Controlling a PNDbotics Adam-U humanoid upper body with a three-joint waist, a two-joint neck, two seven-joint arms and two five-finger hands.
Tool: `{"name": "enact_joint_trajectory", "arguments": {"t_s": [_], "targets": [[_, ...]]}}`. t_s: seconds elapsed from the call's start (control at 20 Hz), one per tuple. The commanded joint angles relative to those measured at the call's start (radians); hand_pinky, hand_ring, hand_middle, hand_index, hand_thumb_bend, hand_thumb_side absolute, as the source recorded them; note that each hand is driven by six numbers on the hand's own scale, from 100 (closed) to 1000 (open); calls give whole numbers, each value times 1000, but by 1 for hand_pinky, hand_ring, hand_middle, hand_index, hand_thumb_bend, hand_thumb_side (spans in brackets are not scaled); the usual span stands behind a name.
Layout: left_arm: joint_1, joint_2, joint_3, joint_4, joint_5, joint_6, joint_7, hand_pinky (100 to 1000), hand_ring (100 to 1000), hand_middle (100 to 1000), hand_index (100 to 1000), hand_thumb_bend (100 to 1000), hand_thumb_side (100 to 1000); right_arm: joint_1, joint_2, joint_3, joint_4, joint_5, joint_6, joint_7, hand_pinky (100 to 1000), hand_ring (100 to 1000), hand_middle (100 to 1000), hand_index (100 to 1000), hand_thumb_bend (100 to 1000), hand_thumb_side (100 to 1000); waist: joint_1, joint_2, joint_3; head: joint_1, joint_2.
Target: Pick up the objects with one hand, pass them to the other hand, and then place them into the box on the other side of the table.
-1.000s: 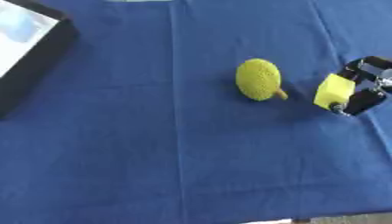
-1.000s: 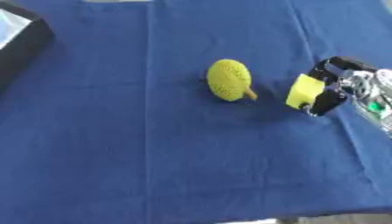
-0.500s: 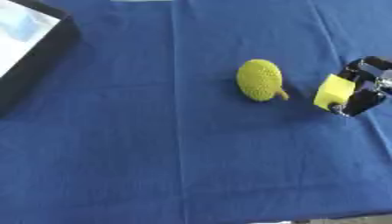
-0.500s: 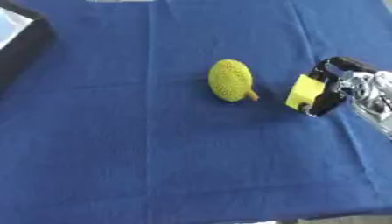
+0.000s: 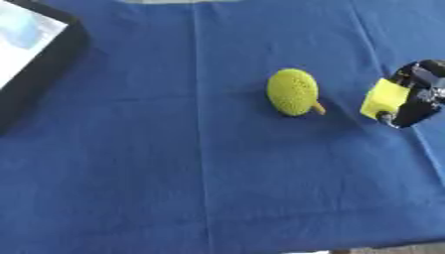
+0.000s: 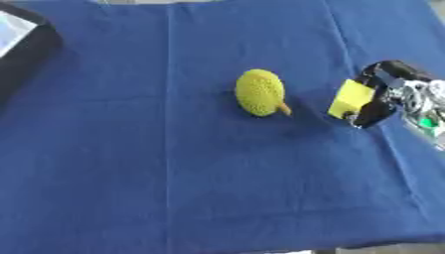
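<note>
Table: I see a blue cloth (image 5: 174, 163) covering nearly the whole frame, with one crease running top to bottom left of centre; its front edge is cut off along the bottom.
Box: a black box (image 5: 41, 74) sits in the upper left corner, cropped by the frame, so I get only one dark wall and a pale patch inside that I cannot make out.
Right hand: my right hand (image 6: 387, 96) enters at the right edge, mid-height, arm cropped; its dark fingers are curled around a yellow block (image 6: 350, 98), thumb side hidden.
Fruit: a yellow-green bumpy fruit (image 5: 292, 92) with a short stem at its lower right lies on the cloth just right of centre, near the block but apart from it.
Left hand: not visible to me.
</note>
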Motion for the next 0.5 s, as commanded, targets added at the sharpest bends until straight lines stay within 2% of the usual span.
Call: {"name": "enact_joint_trajectory", "arguments": {"t_s": [0.05,0.15,0.2,0.25,0.3,0.35,0.4,0.45,0.5], "targets": [[-9,30,15,-9,2,-2,-4,812,635,568,720,100,556,-1,-19,-40,-15,-15,-25,-47,764,617,535,578,306,100,-1,-31,-4,7,0],[-8,33,15,-9,4,-2,-5,813,636,569,720,100,553,-3,-10,-60,-15,-31,-52,-78,629,600,529,572,288,100,0,-36,-8,11,3],[-7,34,16,-10,4,-3,-5,813,636,569,720,100,553,-4,-5,-71,-15,-38,-67,-94,593,596,528,570,286,100,0,-38,-9,13,4],[-7,36,16,-11,3,-3,-5,813,636,569,720,100,550,-9,3,-85,-15,-46,-84,-110,460,578,522,563,272,100,0,-40,-11,15,6],[-7,38,17,-11,4,-3,-5,813,636,568,721,100,549,-13,12,-96,-15,-55,-100,-127,421,573,520,561,265,100,0,-42,-13,17,7],[-8,39,18,-12,4,-4,-6,813,636,568,721,100,548,-13,22,-101,-15,-70,-126,-173,341,560,517,559,248,100,1,-44,-13,18,7],[-10,40,18,-14,5,-4,-6,813,636,568,721,100,547,-10,33,-97,-15,-94,-153,-234,331,559,517,559,246,100,1,-45,-14,18,8],[-12,40,18,-15,7,-4,-7,813,636,568,720,100,546,-8,43,-91,-15,-120,-177,-293,272,549,516,558,232,100,2,-47,-14,19,8],[-14,41,18,-16,8,-4,-8,813,636,568,720,100,545,-8,52,-85,-15,-144,-201,-344,250,543,516,557,229,100,2,-49,-14,19,8]]}}
